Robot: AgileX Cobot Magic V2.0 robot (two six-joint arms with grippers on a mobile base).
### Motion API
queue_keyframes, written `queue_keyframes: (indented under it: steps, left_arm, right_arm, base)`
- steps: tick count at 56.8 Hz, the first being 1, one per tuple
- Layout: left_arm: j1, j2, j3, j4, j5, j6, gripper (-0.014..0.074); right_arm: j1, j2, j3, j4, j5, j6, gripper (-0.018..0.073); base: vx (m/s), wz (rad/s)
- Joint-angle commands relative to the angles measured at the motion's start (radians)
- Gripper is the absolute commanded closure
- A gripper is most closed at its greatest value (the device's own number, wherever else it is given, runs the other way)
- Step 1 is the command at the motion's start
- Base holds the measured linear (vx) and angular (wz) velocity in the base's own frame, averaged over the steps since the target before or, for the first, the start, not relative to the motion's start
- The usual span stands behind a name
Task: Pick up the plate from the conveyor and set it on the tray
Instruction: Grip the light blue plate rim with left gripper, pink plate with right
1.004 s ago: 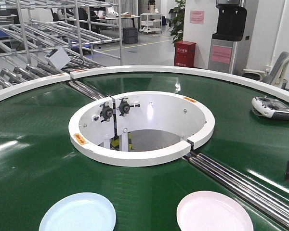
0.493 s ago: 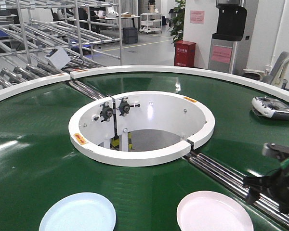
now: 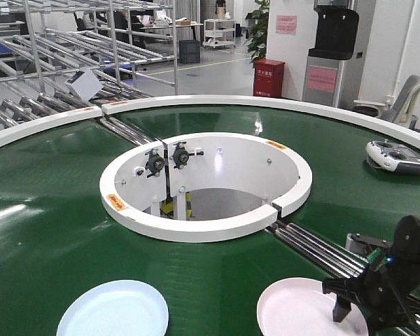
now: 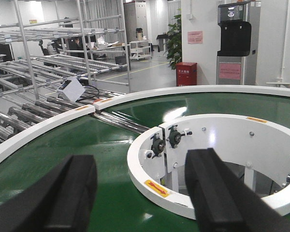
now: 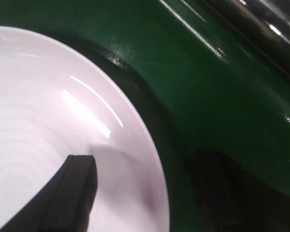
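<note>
R arm's at the near-right of the conveyor; right gripper sits low over the pink plate, at the plate's right edge, claw pointing down; wrist cam shows the claw spread fairly wide and astride the plate's rim; one finger above the plate's inner face, casting a shadow on it, the other finger outside the rim above the green belt (dark and blurred, so can't tell if either pad touches); nothing clamped yet

Pink plate lies flat on the belt, near edge of the ring, just beside the roller strips that run diagonally from the central opening toward the lower right; a blue plate lies flat on the belt too, well apart to the left, approx level with the pink one

Left gripper seen only from its own wrist cam; claw wide, nothing betw. the fingers, facing across the belt toward the white-walled opening

A grey remote rests on the belt at the far right, near the white outer rim
</note>
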Motion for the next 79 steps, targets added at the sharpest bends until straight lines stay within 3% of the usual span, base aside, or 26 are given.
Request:
queue_keyframes:
  steps: [1, 12, 20, 32, 40, 41, 47, 56, 79]
  left_arm:
    - [0.002, -0.009, -0.039, -0.010, -0.083, -0.005, 0.0073]
    - [0.002, -0.009, -0.039, -0.010, -0.083, -0.005, 0.0073]
    - [0.002, -0.009, -0.039, -0.010, -0.059, -0.019, 0.0073]
    - [0.002, 0.027, -0.058, -0.010, 0.175, -0.188, 0.0073]
    - [0.002, 0.140, -0.155, -0.010, 0.340, -0.185, 0.0073]
    - [0.002, 0.344, -0.313, -0.010, 0.534, -0.100, 0.0073]
    - [0.002, 0.463, -0.401, -0.010, 0.632, -0.098, 0.0073]
    - [0.002, 0.615, -0.473, -0.011, 0.679, -0.097, 0.0073]
    - [0.001, 0.820, -0.493, -0.064, 0.662, -0.075, 0.0073]
  right_arm:
    - [0.001, -0.038, -0.030, 0.015, -0.016, 0.005, 0.0179]
    - [0.001, -0.036, -0.030, -0.005, -0.003, -0.007, 0.0575]
    - [0.001, -0.036, -0.030, -0.005, 0.001, -0.007, 0.0573]
    - [0.001, -0.036, -0.030, 0.002, 0.004, -0.035, 0.0571]
    - [0.001, -0.036, -0.030, 0.004, 0.018, -0.055, 0.0571]
    - [0.001, -0.036, -0.030, 0.004, 0.027, -0.064, 0.0568]
    - [0.001, -0.036, -0.030, 0.005, 0.027, -0.064, 0.0568]
    - [0.001, -0.036, -0.030, 0.007, 0.026, -0.073, 0.0568]
    - [0.001, -0.036, -0.030, 0.025, 0.012, -0.082, 0.0568]
  base:
    - [0.00, 0.00]
    - [0.00, 0.00]
    - [0.00, 0.00]
    - [0.00, 0.00]
    - [0.00, 0.00]
    - [0.00, 0.00]
    - [0.00, 0.00]
    - [0.00, 0.00]
    - [0.00, 0.00]
